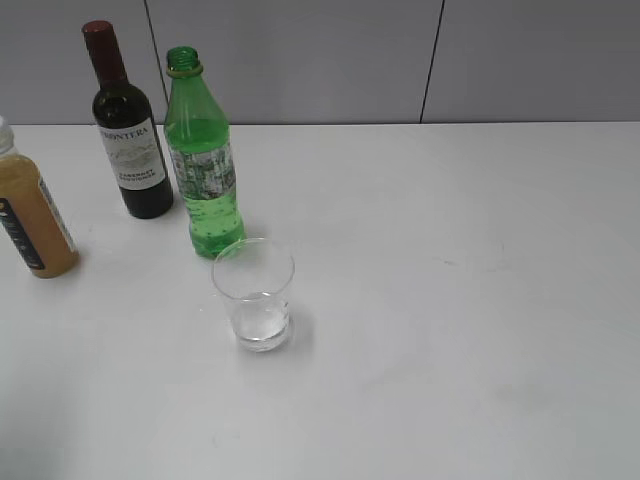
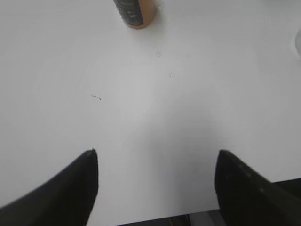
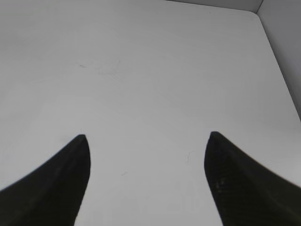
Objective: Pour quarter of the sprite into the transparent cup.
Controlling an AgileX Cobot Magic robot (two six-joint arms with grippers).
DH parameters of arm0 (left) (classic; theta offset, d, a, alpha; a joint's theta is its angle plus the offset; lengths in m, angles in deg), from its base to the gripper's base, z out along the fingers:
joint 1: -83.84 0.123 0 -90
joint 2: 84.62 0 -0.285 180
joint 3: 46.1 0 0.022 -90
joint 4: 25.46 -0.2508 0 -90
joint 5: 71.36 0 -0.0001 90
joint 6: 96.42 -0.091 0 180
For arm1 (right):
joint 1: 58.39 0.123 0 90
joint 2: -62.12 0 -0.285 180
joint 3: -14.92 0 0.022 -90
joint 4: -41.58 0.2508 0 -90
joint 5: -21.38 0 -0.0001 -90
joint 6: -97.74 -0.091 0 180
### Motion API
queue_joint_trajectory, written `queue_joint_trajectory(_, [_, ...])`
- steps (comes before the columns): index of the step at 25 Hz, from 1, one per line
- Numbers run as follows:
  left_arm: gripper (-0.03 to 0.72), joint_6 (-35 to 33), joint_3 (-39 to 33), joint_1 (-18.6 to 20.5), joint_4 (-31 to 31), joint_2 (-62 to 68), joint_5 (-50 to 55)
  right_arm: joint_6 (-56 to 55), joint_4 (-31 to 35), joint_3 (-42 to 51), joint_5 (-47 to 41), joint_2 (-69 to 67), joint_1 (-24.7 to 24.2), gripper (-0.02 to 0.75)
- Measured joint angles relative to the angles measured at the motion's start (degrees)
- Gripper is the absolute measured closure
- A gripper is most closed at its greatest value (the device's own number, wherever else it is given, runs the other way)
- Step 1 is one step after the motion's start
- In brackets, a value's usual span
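Note:
The sprite [image 1: 203,160], a tall green bottle with a pale label and no cap, stands upright on the white table. The transparent cup [image 1: 255,295] stands just in front of it, to the right, with a little clear liquid in its base. Neither gripper shows in the exterior view. My left gripper [image 2: 156,153] is open and empty over bare table near the front edge. My right gripper [image 3: 146,136] is open and empty over bare table. Only a sliver of the sprite's base shows at the top right edge of the left wrist view.
A dark wine bottle [image 1: 128,125] with a white label stands left of the sprite. An orange-brown bottle [image 1: 30,210] stands at the far left and also shows in the left wrist view [image 2: 135,12]. The table [image 1: 450,300] meets a grey wall behind.

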Motion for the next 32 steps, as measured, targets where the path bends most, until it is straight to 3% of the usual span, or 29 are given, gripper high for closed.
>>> queue_joint_trajectory(3, [0.099, 0.43, -2.44, 0.0, -0.06, -6.44, -0.19, 0.0, 0.0, 0.0, 0.0, 0.0, 0.0, 0.154])
queue_joint_trajectory(11, [0.099, 0.45, -16.98, 0.0, 0.54, -25.79, -3.31, 0.0, 0.0, 0.0, 0.0, 0.0, 0.0, 0.154])
queue_joint_trajectory(22, [0.099, 0.78, -25.25, 0.0, 2.89, -41.04, -9.12, 0.0, 0.0, 0.0, 0.0, 0.0, 0.0, 0.154])
queue_joint_trajectory(32, [0.099, 0.85, -25.57, 0.0, 3.07, -54.08, -9.19, 0.0, 0.0, 0.0, 0.0, 0.0, 0.0, 0.154])
